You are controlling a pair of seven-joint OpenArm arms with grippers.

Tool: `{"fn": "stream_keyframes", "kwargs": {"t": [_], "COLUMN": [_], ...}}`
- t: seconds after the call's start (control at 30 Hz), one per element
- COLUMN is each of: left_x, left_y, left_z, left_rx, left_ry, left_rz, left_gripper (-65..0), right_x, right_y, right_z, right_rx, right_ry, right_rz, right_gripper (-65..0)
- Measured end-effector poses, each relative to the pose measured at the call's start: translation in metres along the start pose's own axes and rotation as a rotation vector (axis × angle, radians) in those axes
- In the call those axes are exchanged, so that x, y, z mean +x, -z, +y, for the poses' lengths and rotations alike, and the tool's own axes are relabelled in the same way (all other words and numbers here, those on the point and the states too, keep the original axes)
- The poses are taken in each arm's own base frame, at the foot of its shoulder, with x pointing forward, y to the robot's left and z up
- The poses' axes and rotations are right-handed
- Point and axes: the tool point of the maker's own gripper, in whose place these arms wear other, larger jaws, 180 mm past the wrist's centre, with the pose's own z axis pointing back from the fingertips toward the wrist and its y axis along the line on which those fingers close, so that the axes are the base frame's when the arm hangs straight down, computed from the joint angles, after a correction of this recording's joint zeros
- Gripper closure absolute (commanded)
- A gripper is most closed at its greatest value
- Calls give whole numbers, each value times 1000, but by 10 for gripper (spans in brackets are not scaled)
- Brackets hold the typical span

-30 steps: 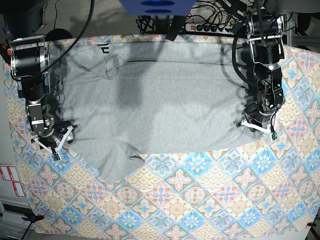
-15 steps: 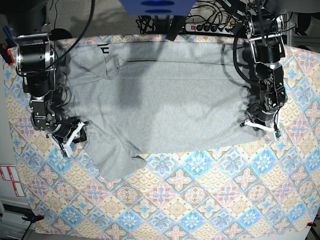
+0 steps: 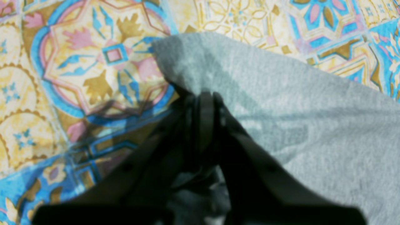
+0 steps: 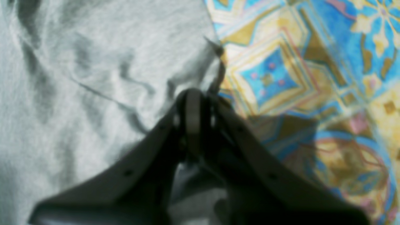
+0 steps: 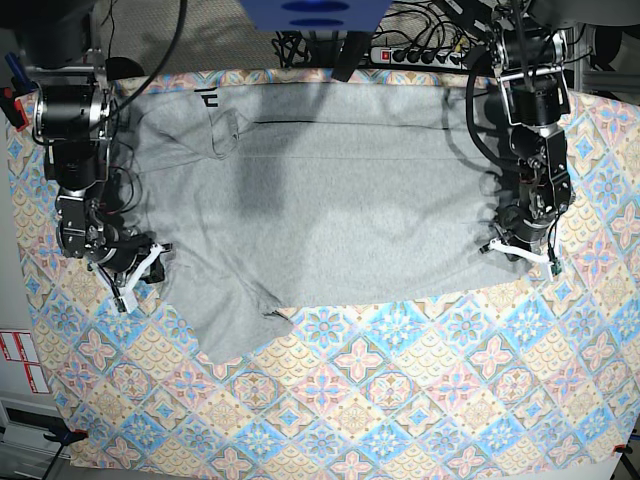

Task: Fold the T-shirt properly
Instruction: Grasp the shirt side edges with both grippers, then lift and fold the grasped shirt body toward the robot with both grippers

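T-shirt (image 5: pixel 330 190): light grey, spread wide across the far half of the bench, plain side up; a bit of black lettering peeks out at the far edge near the collar end. One sleeve hangs toward the near side as a loose flap, with soft wrinkles around it.
Tablecloth (image 5: pixel 400 390): pastel diamond and flower pattern in blue, yellow and pink, covering the bench under the shirt; the near half of it is bare except under the sleeve flap.
Left pincer (image 5: pixel 522 250): on the right of the base view, down at the shirt's near corner on that side. In the left wrist view its dark fingers (image 3: pixel 203 118) are pressed together on the grey cloth just behind the corner, and the fabric rises into a small peak at the tips.
Right pincer (image 5: pixel 133 277): on the left of the base view, at the shirt's side edge next to the sleeve flap. In the right wrist view the fingers (image 4: pixel 192 115) are squeezed together right where the grey edge meets the patterned cloth, with a little fold of shirt bunched up at the tips; it looks to be pinching the hem, though the picture is blurry.
Arms: both reach in from the far corners of the bench, one at each end of the shirt, well apart.
Background: a power strip (image 5: pixel 425 52) and tangled cables lie beyond the far edge.
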Motion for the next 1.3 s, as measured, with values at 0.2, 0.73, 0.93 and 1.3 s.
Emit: {"fn": "stream_keyframes", "kwargs": {"t": [0.2,0.73,0.93,1.3], "left_x": [-1,-2,8,-1], "left_y": [-1,-16,-38,-59], "left_z": [1,15,9,9], "left_rx": [0,-23,-71,-107], "left_ry": [0,-108,-104,-126], "left_rz": [1,-7,-65,-78], "left_gripper": [0,0,0,0], "right_x": [7,-7,5,-2], "right_y": [-13,-28,-43,-57], "right_z": [-5,7,-21,-26], "right_rx": [-16,-7,-73,-89], "right_ry": [-55,-128,-64,-77], "right_rz": [-50,-73,-131,-144], "right_gripper": [-5,-4,-4,-3]}}
